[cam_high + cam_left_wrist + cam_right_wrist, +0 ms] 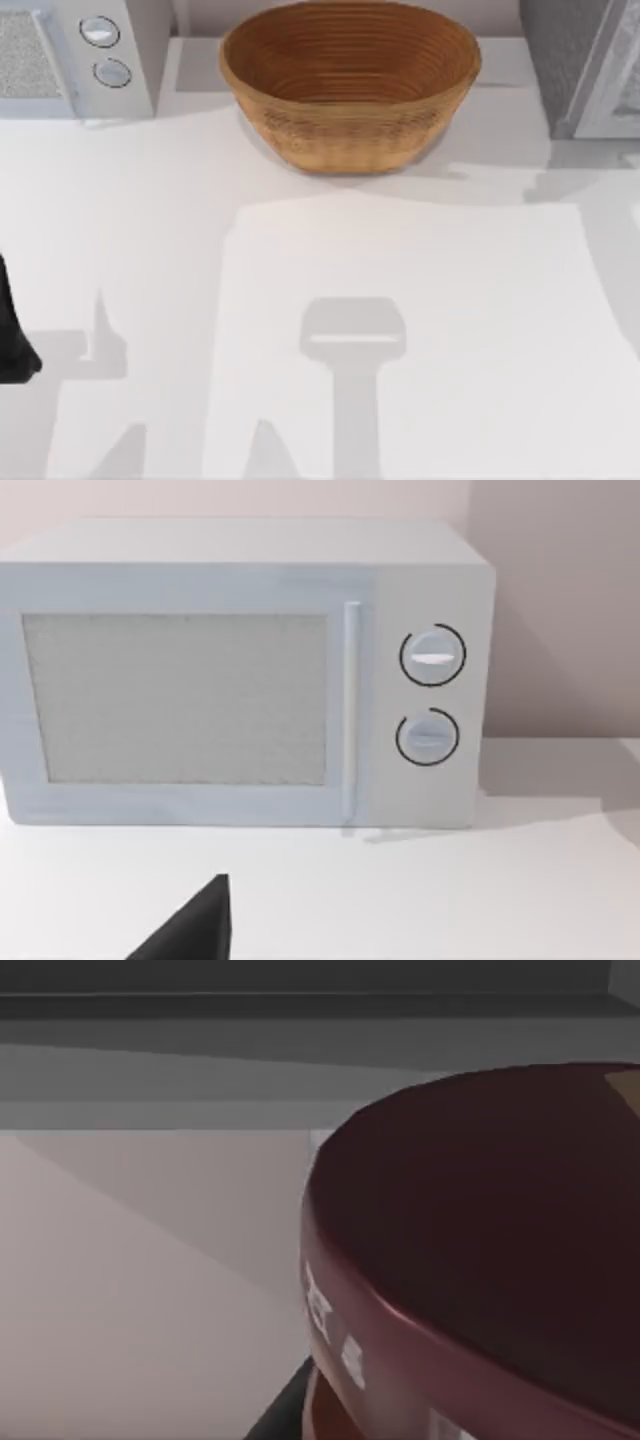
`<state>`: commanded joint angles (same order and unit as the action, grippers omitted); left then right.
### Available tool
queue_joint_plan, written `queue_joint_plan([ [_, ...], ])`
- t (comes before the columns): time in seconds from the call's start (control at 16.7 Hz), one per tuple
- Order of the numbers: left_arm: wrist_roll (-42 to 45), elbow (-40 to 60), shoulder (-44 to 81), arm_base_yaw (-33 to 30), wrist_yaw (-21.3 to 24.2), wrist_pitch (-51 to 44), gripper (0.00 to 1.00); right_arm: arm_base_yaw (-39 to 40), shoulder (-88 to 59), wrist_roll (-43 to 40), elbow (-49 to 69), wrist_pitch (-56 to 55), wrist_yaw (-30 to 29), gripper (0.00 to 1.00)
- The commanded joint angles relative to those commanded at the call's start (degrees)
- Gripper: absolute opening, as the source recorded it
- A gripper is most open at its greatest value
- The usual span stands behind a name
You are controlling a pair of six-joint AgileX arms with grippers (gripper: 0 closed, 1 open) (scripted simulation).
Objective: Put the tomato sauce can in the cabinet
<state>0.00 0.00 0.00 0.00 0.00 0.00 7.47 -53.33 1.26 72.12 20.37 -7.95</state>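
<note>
Maroon-topped tomato sauce can [480,1260]: rigid, probably weighty, smooth-sided; best gripped across its label band. Right tool's opening could not be told.

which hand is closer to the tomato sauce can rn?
Right. In the right wrist view the tomato sauce can sits right up against that camera, grey cabinet panels behind it. The left arm is at the table's left edge, facing the microwave.
</note>
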Motion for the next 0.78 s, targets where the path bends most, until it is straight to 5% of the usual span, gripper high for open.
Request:
queue_joint_plan([
  [0.42, 0.00, 0.00, 0.00, 0.00, 0.00, 0.00, 1.00, 2.89, -20.55, -0.14, 29.83, 7.88, -3.08, 0.00],
  [0.78, 0.00, 0.00, 0.00, 0.00, 0.00, 0.00, 1.00, 3.53, -24.15, -0.25, 34.73, 9.26, -3.48, 0.00],
])
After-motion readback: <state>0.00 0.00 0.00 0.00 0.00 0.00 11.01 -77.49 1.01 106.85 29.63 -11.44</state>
